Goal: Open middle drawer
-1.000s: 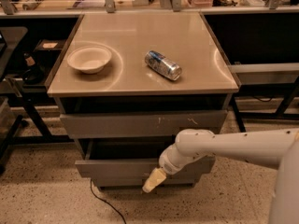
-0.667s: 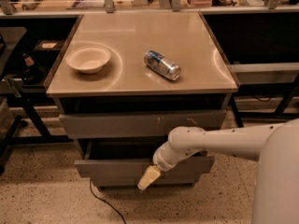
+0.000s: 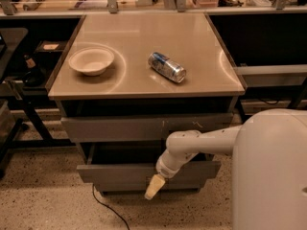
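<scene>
The middle drawer [image 3: 120, 174] is a plain grey front low on the cabinet. It stands pulled out a little, with a dark gap above it. My gripper [image 3: 152, 188] has cream tips and hangs in front of the drawer's lower edge, right of its middle. It points down and to the left. My white arm [image 3: 201, 143] reaches in from the right across the drawer front. The larger grey front with white scratch marks [image 3: 144, 127] is above and sits further back.
A white bowl [image 3: 91, 60] and a can lying on its side [image 3: 166, 66] rest on the cabinet top [image 3: 144, 32]. A black cable [image 3: 103, 205] lies on the speckled floor. Dark shelving stands left and right. My white body [image 3: 273, 171] fills the lower right.
My gripper has shifted slightly left along the drawer's lower edge. My body takes up more of the right side. The drawer front looks the same.
</scene>
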You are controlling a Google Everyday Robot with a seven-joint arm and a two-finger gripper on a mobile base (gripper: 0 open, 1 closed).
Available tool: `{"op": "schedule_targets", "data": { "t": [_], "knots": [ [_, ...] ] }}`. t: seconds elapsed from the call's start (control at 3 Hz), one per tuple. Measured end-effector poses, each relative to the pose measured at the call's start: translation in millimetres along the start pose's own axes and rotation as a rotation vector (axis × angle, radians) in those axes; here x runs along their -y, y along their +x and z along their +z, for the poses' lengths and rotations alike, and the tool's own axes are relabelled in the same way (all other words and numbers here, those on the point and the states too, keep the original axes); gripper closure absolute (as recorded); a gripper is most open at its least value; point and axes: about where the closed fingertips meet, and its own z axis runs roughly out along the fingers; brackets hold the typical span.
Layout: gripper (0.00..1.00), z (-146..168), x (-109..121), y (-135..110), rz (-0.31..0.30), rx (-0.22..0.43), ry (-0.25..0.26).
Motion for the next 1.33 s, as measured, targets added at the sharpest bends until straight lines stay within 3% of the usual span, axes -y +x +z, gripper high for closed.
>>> {"op": "schedule_targets", "data": {
  "t": [0.33,1.33],
  "knots": [
    [0.0,-0.7,0.0,-0.5,0.0,0.0,0.0],
    [0.0,-32.7,-27.5,90.8,0.084,-0.111,-0.041]
  ]
}}
